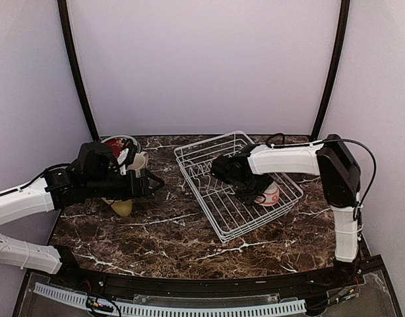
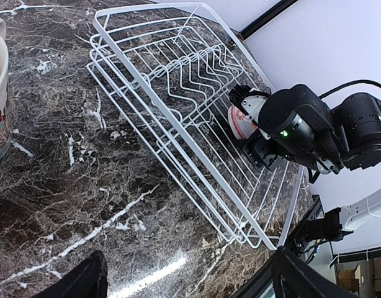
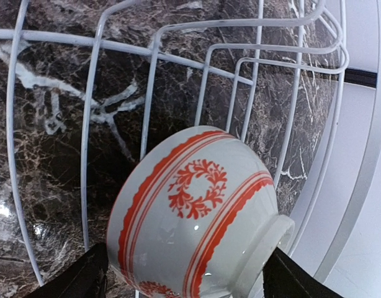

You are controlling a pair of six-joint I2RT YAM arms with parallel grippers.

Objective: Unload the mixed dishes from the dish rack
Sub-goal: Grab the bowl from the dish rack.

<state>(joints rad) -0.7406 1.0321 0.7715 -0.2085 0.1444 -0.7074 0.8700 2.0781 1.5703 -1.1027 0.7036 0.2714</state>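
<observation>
Right hand (image 3: 185, 267) straddles the red-patterned bowl (image 3: 197, 217) inside the dish rack (image 1: 209, 142), jaws wide; I cannot confirm a grip. Left hand (image 2: 190, 257), left of the rack, is spread wide, holding nothing.

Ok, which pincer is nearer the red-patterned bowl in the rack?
Right. The right pincer is down inside the dish rack with the red-patterned bowl between its fingers; the left pincer hangs over the table outside the rack's left side, well away from the bowl.

A dark brown marbled tabletop (image 1: 169, 231), veined in white, stands against plain pale lilac walls (image 1: 202, 66). Two black poles (image 1: 76, 66) curve up the back. Soft, even light.
</observation>
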